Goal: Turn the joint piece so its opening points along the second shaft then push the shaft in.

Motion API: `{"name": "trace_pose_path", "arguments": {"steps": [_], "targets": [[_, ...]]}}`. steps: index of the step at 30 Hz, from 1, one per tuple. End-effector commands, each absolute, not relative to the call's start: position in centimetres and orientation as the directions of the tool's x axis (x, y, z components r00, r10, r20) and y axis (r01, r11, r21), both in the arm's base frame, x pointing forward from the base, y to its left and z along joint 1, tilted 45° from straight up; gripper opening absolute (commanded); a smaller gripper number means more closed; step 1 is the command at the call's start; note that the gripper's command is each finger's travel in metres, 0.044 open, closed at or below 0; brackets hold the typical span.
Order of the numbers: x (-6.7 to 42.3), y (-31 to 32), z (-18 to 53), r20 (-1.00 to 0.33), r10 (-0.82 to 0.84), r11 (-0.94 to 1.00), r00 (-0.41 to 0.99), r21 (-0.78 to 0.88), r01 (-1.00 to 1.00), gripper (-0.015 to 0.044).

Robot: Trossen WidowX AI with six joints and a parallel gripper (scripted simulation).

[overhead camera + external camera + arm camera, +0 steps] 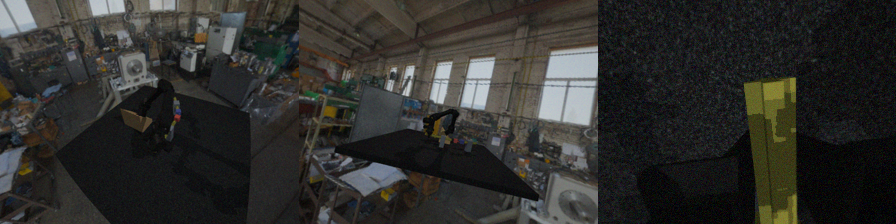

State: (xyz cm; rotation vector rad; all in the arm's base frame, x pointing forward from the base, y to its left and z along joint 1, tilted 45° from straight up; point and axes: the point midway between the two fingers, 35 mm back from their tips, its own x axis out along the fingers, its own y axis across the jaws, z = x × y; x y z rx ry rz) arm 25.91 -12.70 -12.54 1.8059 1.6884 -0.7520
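My gripper (764,133) (428,133) is shut on the free end of the yellow second shaft (771,145) (172,125) (434,135). In the wrist view the shaft runs up and away from between my dark fingers. It passes through a grey block (170,135) (442,141). Past that block sit the red joint piece (177,117) (456,140) and a blue piece (178,111) (461,141), then the far grey block (176,105) (468,146) with the fixed yellow shaft. My black arm hides the gripper in the top view. I cannot tell whether the shaft tip is inside the joint's opening.
A tan box (135,120) stands just left of my arm on the black table (197,166) (403,153). The table is surrounded by workshop clutter well below and beyond its edges.
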Motion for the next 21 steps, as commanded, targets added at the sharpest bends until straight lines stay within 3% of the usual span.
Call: {"name": "trace_pose_path", "arguments": {"steps": [1,21], "targets": [[26.0,-12.2,-12.1,-0.721,0.69,-0.062,0.056,0.018,0.998,0.0],[26.1,-10.0,-10.0,-0.72,0.692,-0.062,0.055,0.017,0.998,0.0]]}}
